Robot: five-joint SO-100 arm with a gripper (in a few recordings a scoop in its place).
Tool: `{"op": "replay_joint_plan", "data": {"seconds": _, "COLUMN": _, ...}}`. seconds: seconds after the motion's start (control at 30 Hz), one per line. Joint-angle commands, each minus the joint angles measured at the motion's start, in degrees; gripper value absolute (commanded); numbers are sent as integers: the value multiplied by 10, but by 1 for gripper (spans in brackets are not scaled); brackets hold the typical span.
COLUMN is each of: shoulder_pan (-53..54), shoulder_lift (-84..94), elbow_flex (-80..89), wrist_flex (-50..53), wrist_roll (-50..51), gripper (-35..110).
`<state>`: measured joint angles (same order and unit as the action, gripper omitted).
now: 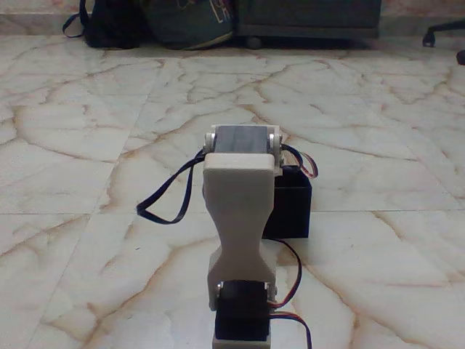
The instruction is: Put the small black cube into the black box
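Note:
The white arm [240, 218] rises in the middle of the fixed view and blocks what lies beyond it. Behind its upper link, on the right, stands the black box [290, 207]; only its right part shows, and its opening is hidden. The small black cube is hidden from view. The gripper sits beyond the arm's elbow, out of sight.
A marble floor [94, 145] with brown veins spreads all around. A black cable loop [163, 203] hangs left of the arm. Bags [160, 22], dark furniture [312, 18] and a chair base [443, 33] line the far edge.

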<state>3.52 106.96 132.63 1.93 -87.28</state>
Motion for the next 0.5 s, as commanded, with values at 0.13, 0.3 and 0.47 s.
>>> {"op": "replay_joint_plan", "data": {"seconds": 0.13, "shoulder_pan": 3, "shoulder_lift": 105, "elbow_flex": 138, "wrist_flex": 15, "wrist_roll": -18, "gripper": 8}}
{"op": "replay_joint_plan", "data": {"seconds": 0.3, "shoulder_pan": 7, "shoulder_lift": 216, "elbow_flex": 293, "wrist_flex": 29, "wrist_roll": -40, "gripper": 8}}
{"op": "replay_joint_plan", "data": {"seconds": 0.47, "shoulder_pan": 8, "shoulder_lift": 288, "elbow_flex": 388, "wrist_flex": 63, "wrist_roll": -33, "gripper": 8}}
